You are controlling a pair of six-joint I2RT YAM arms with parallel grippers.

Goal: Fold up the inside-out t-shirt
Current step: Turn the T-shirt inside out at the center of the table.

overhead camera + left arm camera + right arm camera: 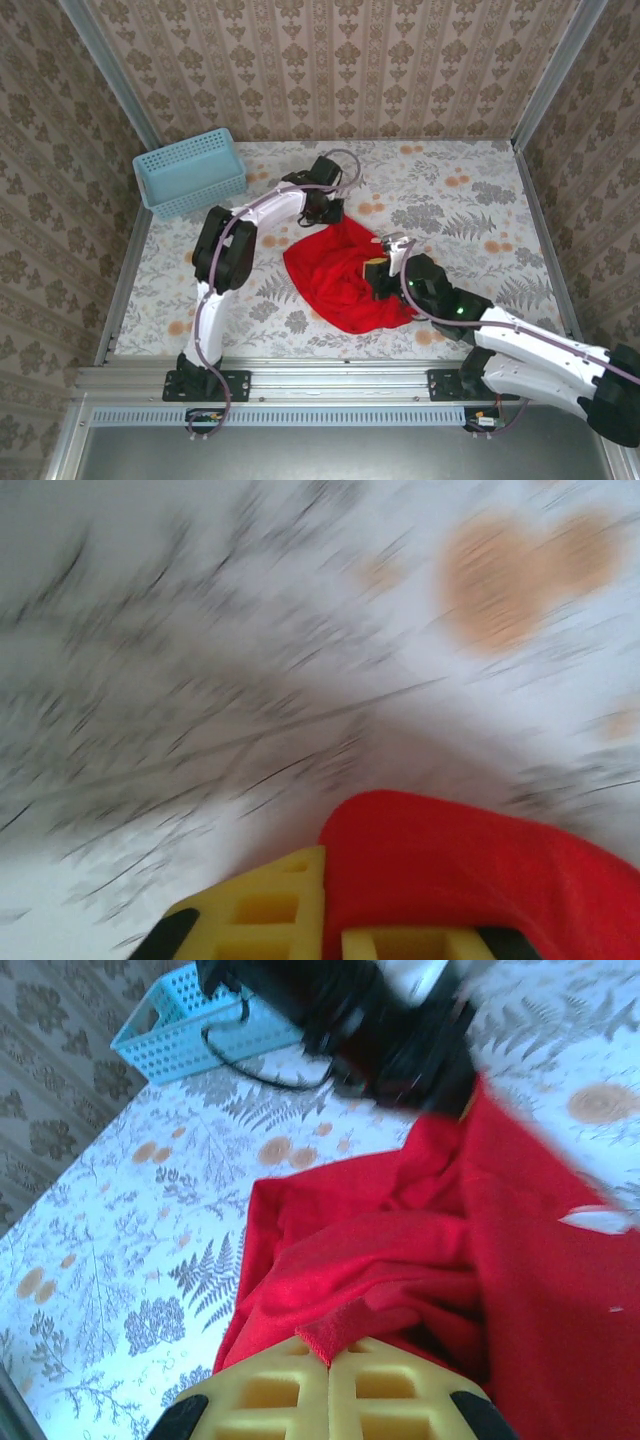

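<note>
The red t-shirt [340, 285] is lying bunched in the middle of the table [480, 200], with a blue basket [190, 172] sitting far left, well apart. The left gripper [325, 210] is pinching the shirt's far edge. The right gripper [328, 1380] is clamping a hem on its right.

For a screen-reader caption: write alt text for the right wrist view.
The right gripper, yellow fingers shut, pinches a hem of a rumpled bright red cloth t-shirt on a fern-print table cover; a light blue plastic basket sits upper left.
</note>
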